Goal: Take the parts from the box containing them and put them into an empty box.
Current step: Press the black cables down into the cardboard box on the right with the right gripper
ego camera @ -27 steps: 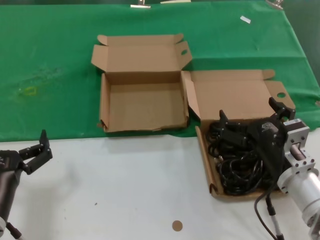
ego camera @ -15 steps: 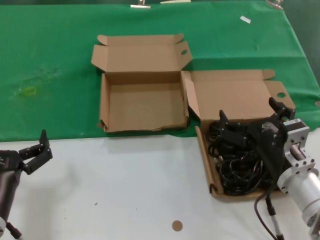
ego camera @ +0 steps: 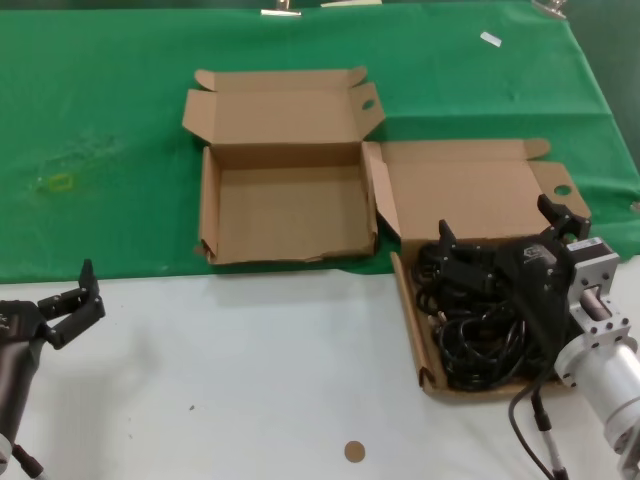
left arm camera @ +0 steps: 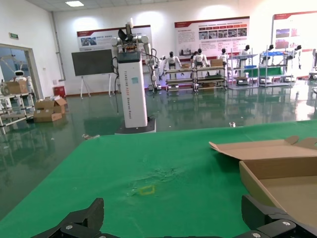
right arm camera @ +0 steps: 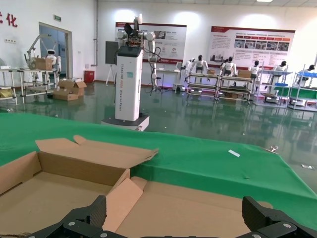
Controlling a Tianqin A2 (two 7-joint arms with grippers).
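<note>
Fingers of my right gripper (ego camera: pixel 500 238) are spread wide, one tip (ego camera: pixel 446 236) over the cords, the other (ego camera: pixel 553 209) by the lid, nothing pinched that I can see. It sits low over the tangled thin black power cords (ego camera: pixel 478 330), glossy loops piled in the shallow brown cardboard box with straight walls (ego camera: pixel 411 322). Cord pile runs lengthwise with this box, near edge to lid side; individual plugs hard to pick out, and the gripper body hides the right part of the pile and the box's right wall. Box's hinged lid (ego camera: pixel 470 190) lies open flat, round hole in its tab (ego camera: pixel 562 189). To its left, just beside it, the second brown cardboard box (ego camera: pixel 287 212) with wavy front wall shows a bare matte floor, lid folded back. The empty box lies on green cloth (ego camera: pixel 100 130), the cord box mostly on the white tabletop (ego camera: pixel 240 380). My left gripper (ego camera: pixel 72 303) is parked at the near left edge over white, fingers apart, holding nothing. Both wrist views show finger tips at the frame edge.
</note>
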